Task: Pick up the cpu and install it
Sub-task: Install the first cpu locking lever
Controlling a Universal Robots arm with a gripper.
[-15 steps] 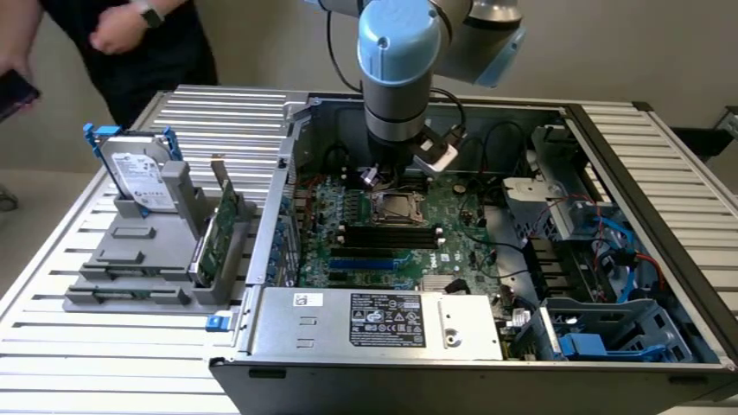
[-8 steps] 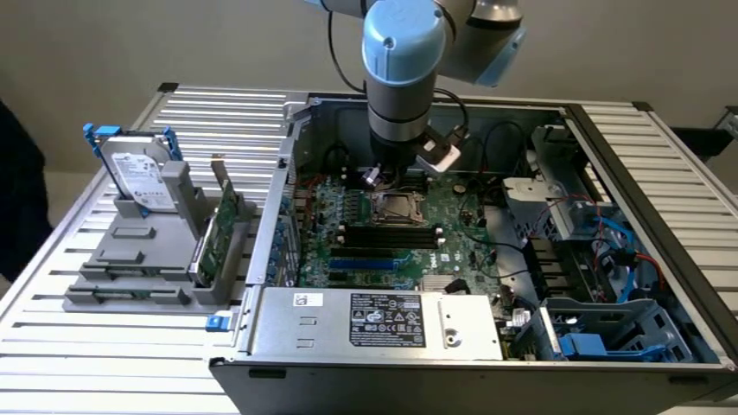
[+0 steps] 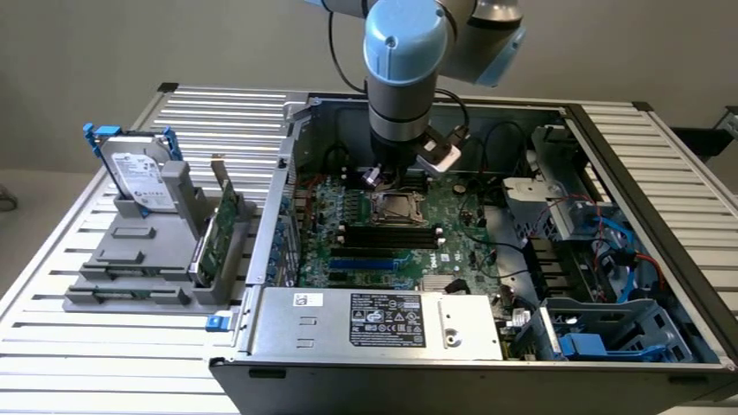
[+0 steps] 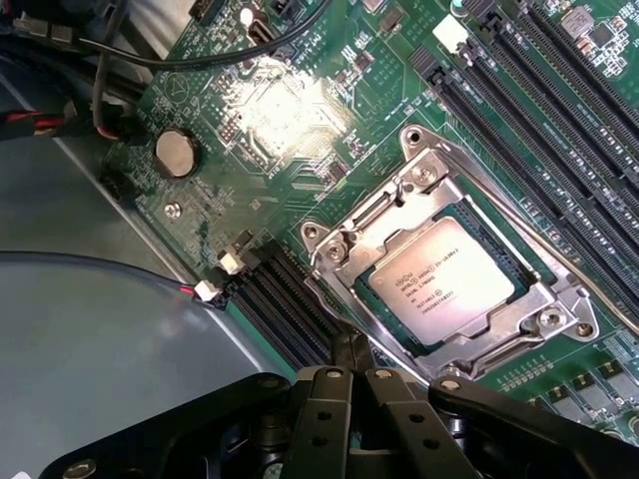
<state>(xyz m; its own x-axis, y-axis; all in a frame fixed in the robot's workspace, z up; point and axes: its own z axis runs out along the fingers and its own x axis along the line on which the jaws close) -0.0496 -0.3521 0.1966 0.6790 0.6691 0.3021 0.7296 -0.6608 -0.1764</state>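
Gripper point(image 4: 349, 351) jaws pressed together, holding nothing, cpu point(image 4: 440, 283) sitting in socket point(image 4: 544, 317) just ahead of the tips; probably light, stiff, thin, fragile underneath, best pinched by opposite rim edges.

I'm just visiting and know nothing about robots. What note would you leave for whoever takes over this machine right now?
Jaws: shut, nothing seen in them, poised near the socket.
Cpu: lying flat inside the socket's metal frame, label up.
Done: cpu picked up and placed.
Left: whether the frame is latched cannot be told.
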